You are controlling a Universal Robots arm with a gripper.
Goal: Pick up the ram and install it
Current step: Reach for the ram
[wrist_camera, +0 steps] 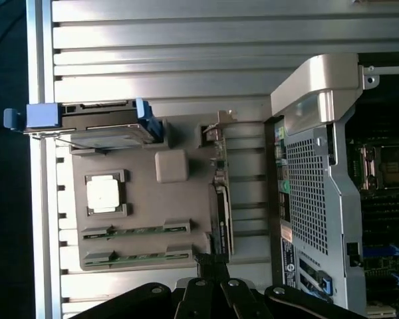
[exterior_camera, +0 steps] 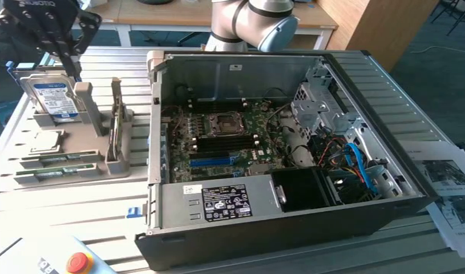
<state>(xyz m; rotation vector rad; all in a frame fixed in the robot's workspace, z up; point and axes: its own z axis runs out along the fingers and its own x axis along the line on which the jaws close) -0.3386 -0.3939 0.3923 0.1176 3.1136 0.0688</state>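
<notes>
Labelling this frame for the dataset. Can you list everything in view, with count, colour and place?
ram sticks: 2, green, flat side by side in the holder
hard drive: 1, silver with blue-white label, upright in the holder
processor chip: 1, silver, flat in the holder
circuit card: 1, dark, on edge in the holder, case side
holder: 1, beige, exterior view's left
computer case: 1, black, open, mid-table
motherboard: 1, green, inside the case
power supply: 1, silver, inside the case
blue cables: blue, inside the case
papers: white, exterior view's right
red button: 1, red, exterior view's lower left
table: 1, silver, ribbed
arm: 1, grey, behind the case
gripper: 1, black, shut, empty, over the holder
</notes>
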